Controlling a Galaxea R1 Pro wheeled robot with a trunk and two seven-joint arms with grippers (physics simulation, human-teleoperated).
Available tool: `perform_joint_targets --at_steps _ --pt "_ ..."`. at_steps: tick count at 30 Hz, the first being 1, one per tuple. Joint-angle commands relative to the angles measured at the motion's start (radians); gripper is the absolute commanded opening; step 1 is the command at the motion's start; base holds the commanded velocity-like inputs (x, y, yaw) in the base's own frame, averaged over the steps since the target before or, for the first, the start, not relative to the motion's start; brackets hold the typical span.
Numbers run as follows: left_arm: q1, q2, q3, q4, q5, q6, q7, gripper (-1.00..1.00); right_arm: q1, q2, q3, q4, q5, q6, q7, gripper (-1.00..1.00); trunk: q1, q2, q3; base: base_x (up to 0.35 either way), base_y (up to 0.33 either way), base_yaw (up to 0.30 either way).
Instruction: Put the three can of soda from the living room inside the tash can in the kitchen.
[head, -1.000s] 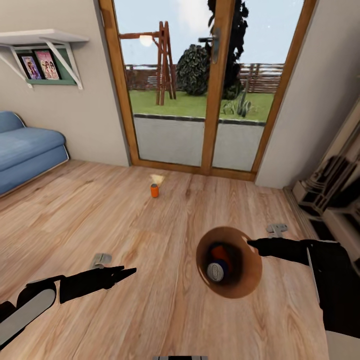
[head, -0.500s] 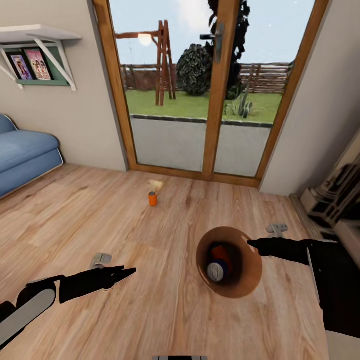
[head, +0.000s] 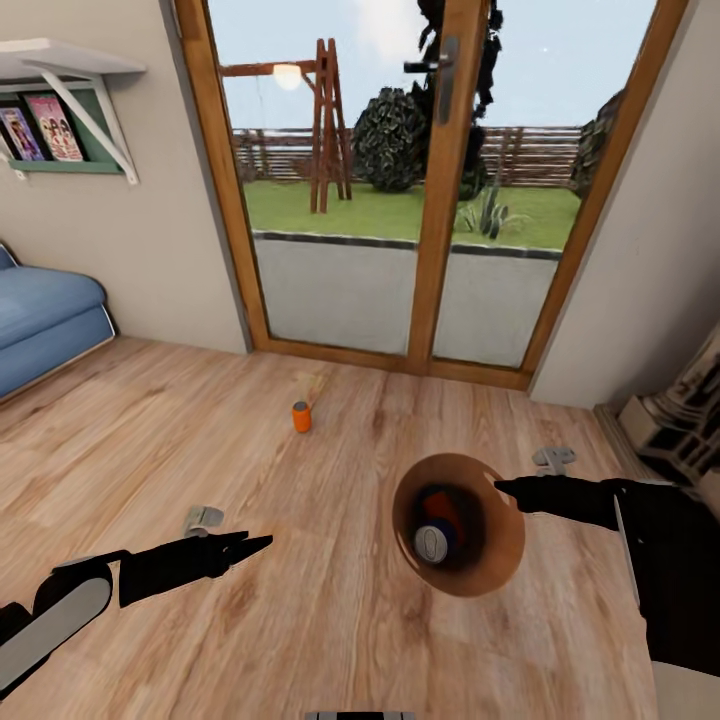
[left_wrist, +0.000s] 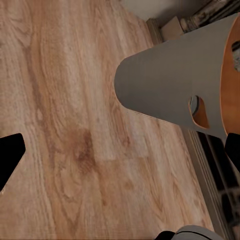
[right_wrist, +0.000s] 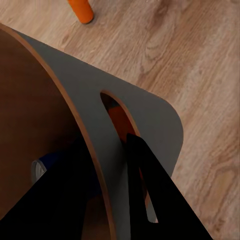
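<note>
The last orange can (head: 301, 416) is standing upright on the wood floor (head: 200, 440), a little way in from the glass door (head: 400, 190), and it is sitting lower and nearer in my head view than a second ago. The door frame, the shelf (head: 60, 75) and the sofa (head: 45, 325) are sliding the same way, so I am reading this as my base rolling forward, not the can moving. That means I am closing on the final pickup.

The other two cans, one blue (head: 433, 543) and one orange (head: 440, 508), are already lying inside the trash can (head: 505, 545), which I am carrying with my right gripper (head: 505, 488); its jaws are clamped across the rim, one finger (right_wrist: 150, 185) outside the wall by the handle cut-out and the other inside.

My left gripper (head: 255, 543) is hanging empty over the floor, jaws parted, with the can well ahead of it and slightly to its right.
</note>
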Motion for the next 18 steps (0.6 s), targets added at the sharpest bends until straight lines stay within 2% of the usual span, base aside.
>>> perform_joint_targets --at_steps 1,18 --pt "0.0 0.0 0.0 0.0 0.0 0.0 0.0 1.0 0.0 0.0 0.0 -0.001 -0.026 0.013 0.001 -1.0 0.0 0.0 0.0 0.338 0.0 0.0" --pt "0.0 0.0 0.0 0.0 -0.001 0.003 0.0 1.0 0.0 0.0 -0.003 -0.001 -0.026 0.013 0.002 -1.0 0.0 0.0 0.0 0.338 0.0 0.0"
